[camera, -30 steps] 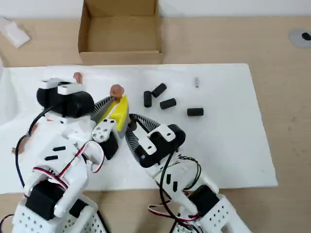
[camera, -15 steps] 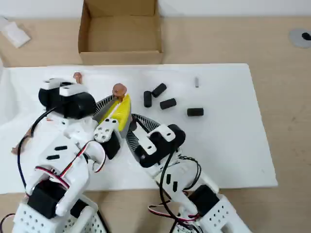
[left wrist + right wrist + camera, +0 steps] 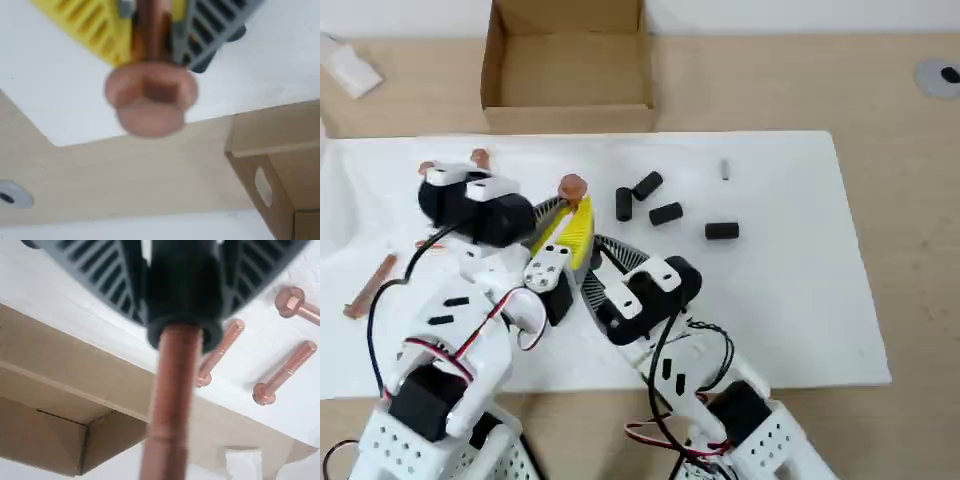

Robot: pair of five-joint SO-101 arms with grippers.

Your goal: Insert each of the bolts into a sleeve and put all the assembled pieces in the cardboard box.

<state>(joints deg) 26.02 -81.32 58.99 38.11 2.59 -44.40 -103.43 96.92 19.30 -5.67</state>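
So the left gripper [image 3: 152, 35] is clamped on the bolt [image 3: 150, 97] right behind its head, and the right gripper [image 3: 182, 290] is squeezed around a black sleeve [image 3: 184, 325] with the shank poking into the bore. I'd guess gripping both keeps them lined up. Past the white mat [image 3: 790, 300]'s far edge sits the cardboard box [image 3: 568, 118], with an open lane to it. The loose sleeves [image 3: 665, 213] lie close by, to the right.
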